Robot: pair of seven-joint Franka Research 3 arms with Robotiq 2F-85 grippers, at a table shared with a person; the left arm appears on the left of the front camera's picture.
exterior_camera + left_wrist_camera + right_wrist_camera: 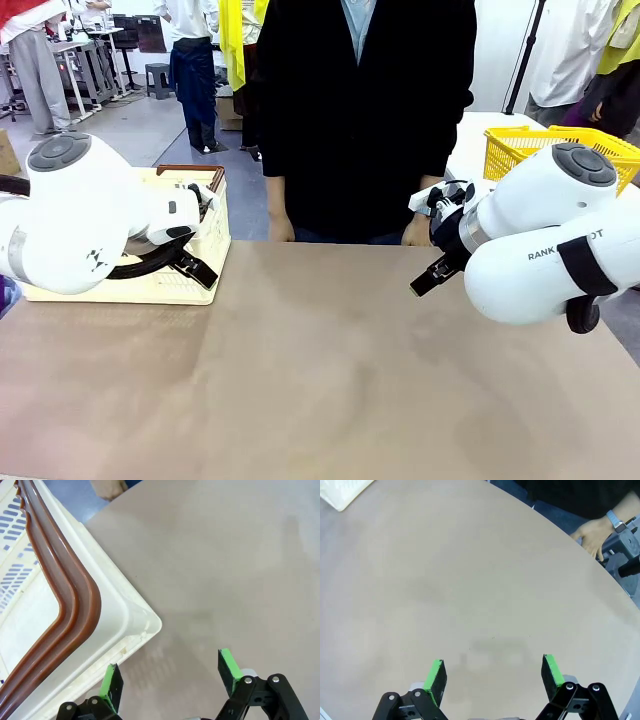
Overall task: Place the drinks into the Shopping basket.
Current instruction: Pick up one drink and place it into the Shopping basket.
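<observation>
Hovering over the table [470,570], left gripper [170,672] and right gripper [492,675] (2 claws) gape wide, holding nothing; Shopping basket [125,615] corner sits beside the left, possibly touching.

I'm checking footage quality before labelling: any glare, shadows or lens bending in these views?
Front view: soft, even light on the table, no glare. Left wrist view: bright streaks of glare along the basket on its glossy brown rim, and a faint shadow on the table beside its corner. Right wrist view: the table's far edge bows, which is wide-angle bending; a faint smudge of shadow lies mid-table.
</observation>
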